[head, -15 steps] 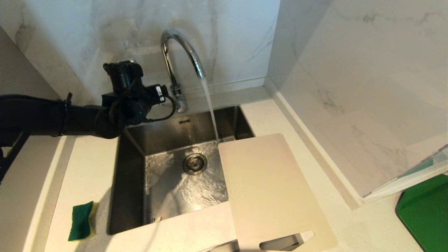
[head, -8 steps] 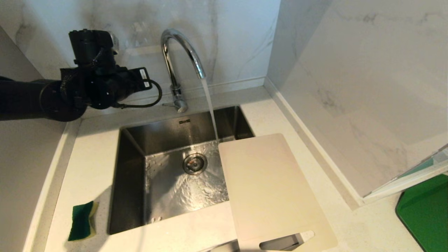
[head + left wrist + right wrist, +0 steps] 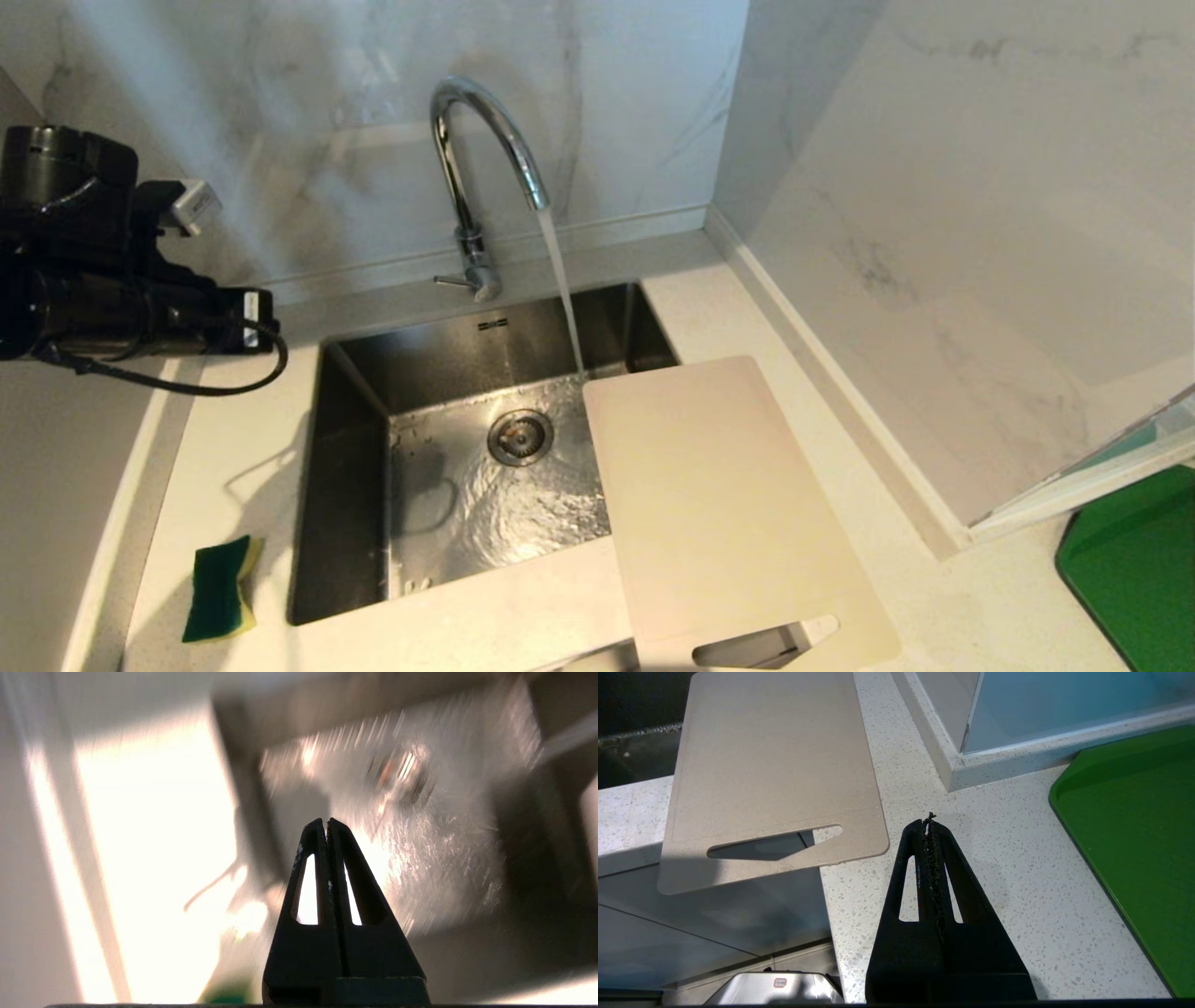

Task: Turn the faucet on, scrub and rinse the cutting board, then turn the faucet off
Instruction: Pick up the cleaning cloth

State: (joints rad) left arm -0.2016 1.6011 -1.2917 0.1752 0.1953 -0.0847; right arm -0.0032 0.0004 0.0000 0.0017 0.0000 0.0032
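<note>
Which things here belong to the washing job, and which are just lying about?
For the job:
- faucet, running
- cutting board, partly over the sink
- green sponge on the counter, likely the scrubber
- left gripper, shut, empty
- right gripper, shut, parked beside the board

Lying about:
- green mat at the right edge

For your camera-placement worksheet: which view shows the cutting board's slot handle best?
The right wrist view: the cutting board is at its upper left, its slot handle whole and sharp. The head view shows the board across the sink's corner, its slot near the picture's bottom edge. The left wrist view shows only a sliver of the board.
</note>
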